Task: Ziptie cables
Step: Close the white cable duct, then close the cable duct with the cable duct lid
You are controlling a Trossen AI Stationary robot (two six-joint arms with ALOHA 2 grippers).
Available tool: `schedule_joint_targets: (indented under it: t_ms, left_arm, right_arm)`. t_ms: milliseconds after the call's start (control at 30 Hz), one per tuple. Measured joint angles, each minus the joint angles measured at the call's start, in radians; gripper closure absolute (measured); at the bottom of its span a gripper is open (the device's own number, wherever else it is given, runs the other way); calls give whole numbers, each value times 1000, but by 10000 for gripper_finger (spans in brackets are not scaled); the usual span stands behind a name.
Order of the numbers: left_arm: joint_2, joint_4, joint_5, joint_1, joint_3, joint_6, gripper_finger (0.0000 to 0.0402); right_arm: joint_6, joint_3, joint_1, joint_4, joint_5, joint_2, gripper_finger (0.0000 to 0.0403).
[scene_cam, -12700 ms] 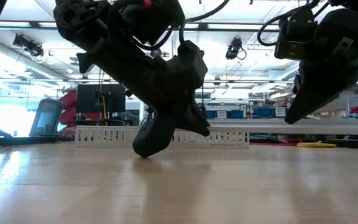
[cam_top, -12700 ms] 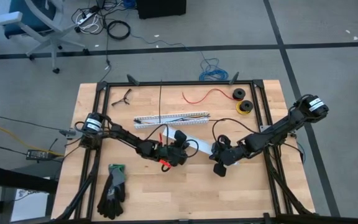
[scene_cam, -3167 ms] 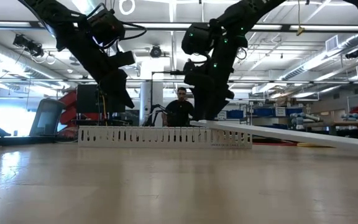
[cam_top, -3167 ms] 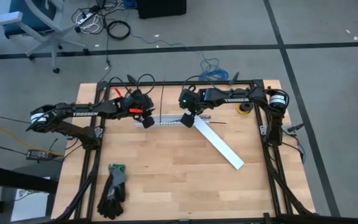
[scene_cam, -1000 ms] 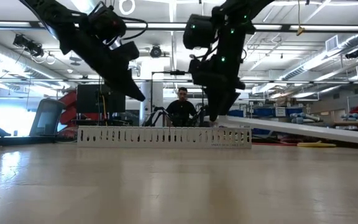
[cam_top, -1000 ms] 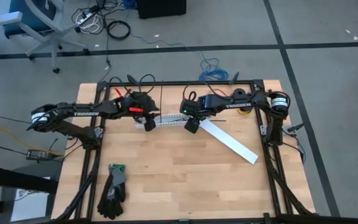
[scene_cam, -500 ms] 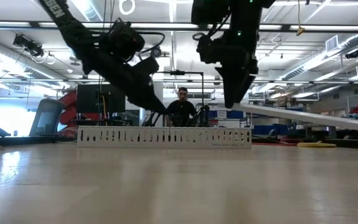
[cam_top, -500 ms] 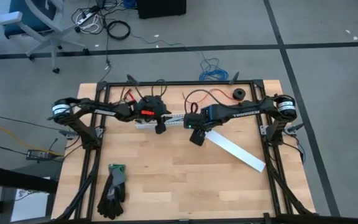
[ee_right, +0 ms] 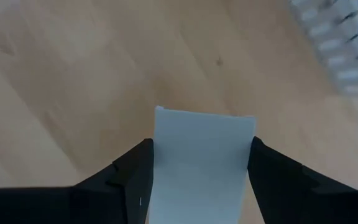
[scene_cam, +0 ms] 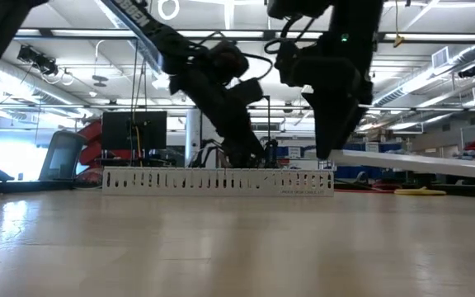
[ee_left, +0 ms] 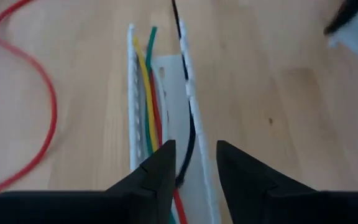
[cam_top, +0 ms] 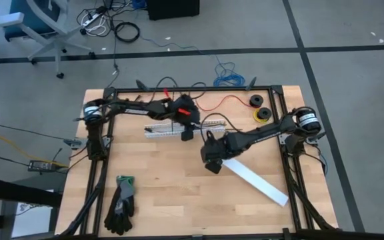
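- Gloves point(cam_top: 120, 202) are lying flat at the table's near left.
- Right gripper point(ee_right: 199, 163) is clamping the end of a smooth white flat strip point(cam_top: 255, 181), slanting across the wood.
- Left gripper point(ee_left: 194, 162), jaws narrowly parted, is hovering over the cables point(ee_left: 149, 115), grasping nothing.
- Cables are running lengthwise inside the white slotted channel point(cam_top: 167, 129), yellow, green and red side by side.

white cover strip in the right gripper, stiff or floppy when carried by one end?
Probably fairly stiff: the white cover strip stays straight in the low view, held at one end by the right gripper. Likely light, being thin and flat. Smooth-looking faces between the fingers may slip.
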Motion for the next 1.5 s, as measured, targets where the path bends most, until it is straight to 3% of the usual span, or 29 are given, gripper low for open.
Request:
schedule_joint_targets:
  t_ms: [233,433,567,733,1167,1500]
  left_arm:
    - [98,-147,3,-3,147,21,212]
    - [110,-122,-4,-20,178,92,142]
    - [111,-57,-46,-37,179,102,116]
    - [118,0,-86,-45,179,140,109]
    - [190,88,-58,-45,190,128,109]
    - [270,82,-49,-45,286,118,109]
  right_arm:
    - [172,-58,81,37,59,-25,181]
    - [283,-86,155,34,103,-30,180]
    - [353,-109,193,40,142,-30,180]
    - [416,-126,220,51,180,-30,180]
    - [558,-128,257,71,228,-30,198]
    - [563,-128,270,110,229,-30,211]
